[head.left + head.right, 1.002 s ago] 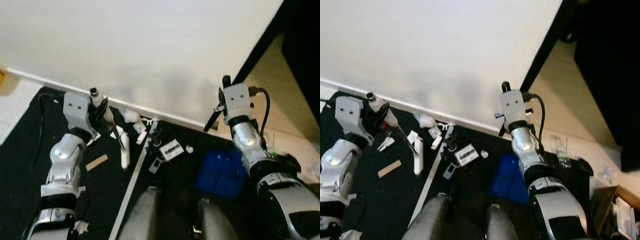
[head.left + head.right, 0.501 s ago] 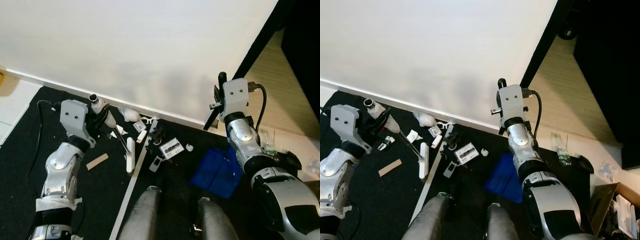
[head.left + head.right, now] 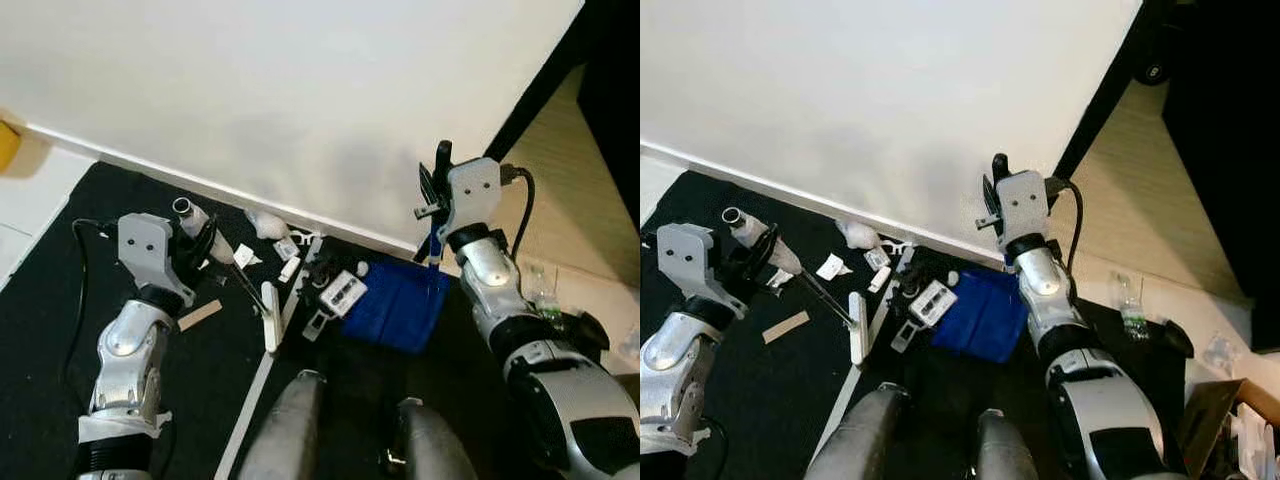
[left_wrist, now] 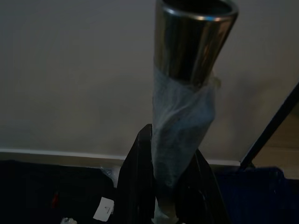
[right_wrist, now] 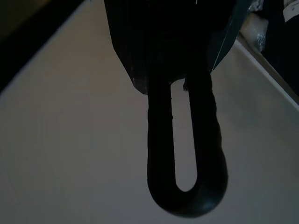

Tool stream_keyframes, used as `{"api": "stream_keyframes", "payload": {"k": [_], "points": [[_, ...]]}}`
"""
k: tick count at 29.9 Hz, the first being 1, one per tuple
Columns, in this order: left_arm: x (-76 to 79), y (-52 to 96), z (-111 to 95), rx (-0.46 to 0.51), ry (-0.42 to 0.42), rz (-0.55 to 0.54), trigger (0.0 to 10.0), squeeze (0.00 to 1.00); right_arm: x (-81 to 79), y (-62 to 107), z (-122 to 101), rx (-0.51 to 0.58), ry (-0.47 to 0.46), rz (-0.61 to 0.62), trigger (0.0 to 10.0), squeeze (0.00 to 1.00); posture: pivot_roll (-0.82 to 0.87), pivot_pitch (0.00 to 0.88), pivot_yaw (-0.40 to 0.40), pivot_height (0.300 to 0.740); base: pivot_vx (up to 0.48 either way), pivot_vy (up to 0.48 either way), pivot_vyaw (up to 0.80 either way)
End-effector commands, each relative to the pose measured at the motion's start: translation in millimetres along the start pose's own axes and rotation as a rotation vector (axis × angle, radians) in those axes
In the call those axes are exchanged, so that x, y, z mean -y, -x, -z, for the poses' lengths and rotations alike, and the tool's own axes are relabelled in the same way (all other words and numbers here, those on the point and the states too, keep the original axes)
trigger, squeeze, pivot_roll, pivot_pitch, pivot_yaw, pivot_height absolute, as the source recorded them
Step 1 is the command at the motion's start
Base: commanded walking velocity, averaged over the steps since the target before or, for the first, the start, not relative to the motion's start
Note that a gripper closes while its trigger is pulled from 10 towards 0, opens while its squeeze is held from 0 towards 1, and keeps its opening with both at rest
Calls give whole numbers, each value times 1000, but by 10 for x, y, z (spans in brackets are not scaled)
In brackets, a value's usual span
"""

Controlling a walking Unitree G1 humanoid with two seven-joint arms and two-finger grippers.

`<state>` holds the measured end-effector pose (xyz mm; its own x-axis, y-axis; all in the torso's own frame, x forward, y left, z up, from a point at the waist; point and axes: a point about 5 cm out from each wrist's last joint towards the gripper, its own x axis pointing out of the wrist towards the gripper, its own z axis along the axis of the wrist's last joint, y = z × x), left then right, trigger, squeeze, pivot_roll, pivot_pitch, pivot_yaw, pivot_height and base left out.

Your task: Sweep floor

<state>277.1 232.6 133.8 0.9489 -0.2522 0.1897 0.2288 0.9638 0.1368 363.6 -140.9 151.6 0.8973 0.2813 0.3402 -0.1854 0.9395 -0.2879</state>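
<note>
While left pincer clamps broom handle, right pincer, raised, grips dustpan handle.

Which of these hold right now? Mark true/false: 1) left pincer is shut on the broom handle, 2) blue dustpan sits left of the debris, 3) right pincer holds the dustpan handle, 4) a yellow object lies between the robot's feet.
1) True. The left pincer is shut on the broom handle.
2) False. The blue dustpan sits right of the debris, touching it.
3) True. The right pincer grips the dustpan handle.
4) False. The yellow object lies at the far left, by the wall.
</note>
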Motion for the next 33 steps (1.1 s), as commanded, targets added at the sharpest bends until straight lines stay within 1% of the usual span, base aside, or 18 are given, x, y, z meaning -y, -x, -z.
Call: {"api": "stream_keyframes", "payload": {"k": [1,3,8,9,10,12,16,17,20,23,25,27,28,31,32,33], "points": [[25,-18,-17,16,7,-1,10000,0,-30,89,80,-26,18,-24,10000,0,180,219,23,740,0,0,0],[21,-46,-22,17,6,4,10000,0,-62,122,138,-60,27,-33,10000,0,182,210,32,740,0,0,0],[14,-70,-34,20,5,9,10000,0,-59,134,158,-72,29,-34,10000,0,183,204,37,740,0,0,0],[6,-79,-40,21,4,9,10000,0,-26,133,157,-73,30,-29,10000,0,183,203,38,740,0,0,0],[6,-79,-40,21,4,9,10000,0,-26,133,157,-73,30,-29,10000,0,183,203,38,740,0,0,0],[-9,-75,-24,14,4,11,10000,0,95,179,204,-106,17,-16,10000,0,176,204,49,740,0,0,0],[-2,-73,-16,9,5,15,10000,0,93,209,232,-120,26,-26,10000,0,177,205,52,740,0,0,0],[4,-78,-11,8,6,17,10000,0,83,247,287,-155,16,-20,10000,0,178,206,51,740,0,0,0],[2,-90,-17,9,6,18,10000,0,62,304,361,-202,30,-24,10000,0,182,203,54,740,0,0,0],[-7,-97,-23,10,3,17,10000,0,34,387,486,-297,1,-32,10000,0,182,205,54,740,0,0,0],[-7,-98,-22,10,3,17,10000,0,30,400,505,-312,0,-34,10000,0,180,204,53,740,0,0,0],[-1,-96,-17,9,3,17,10000,0,29,429,553,-356,10,-39,10000,0,179,204,52,740,0,0,0],[10,-94,-10,9,5,16,10000,0,61,466,604,-405,23,-16,10000,0,178,203,48,740,0,0,0],[15,-94,-8,10,6,16,10000,0,86,483,620,-418,22,1,10000,0,178,203,46,740,0,0,0],[20,-93,-4,11,9,13,10000,0,160,524,655,-451,36,43,10000,0,176,203,43,740,0,0,0],[23,-94,-3,11,9,12,10000,0,187,538,662,-457,36,52,10000,0,173,202,40,740,0,0,0]]}}
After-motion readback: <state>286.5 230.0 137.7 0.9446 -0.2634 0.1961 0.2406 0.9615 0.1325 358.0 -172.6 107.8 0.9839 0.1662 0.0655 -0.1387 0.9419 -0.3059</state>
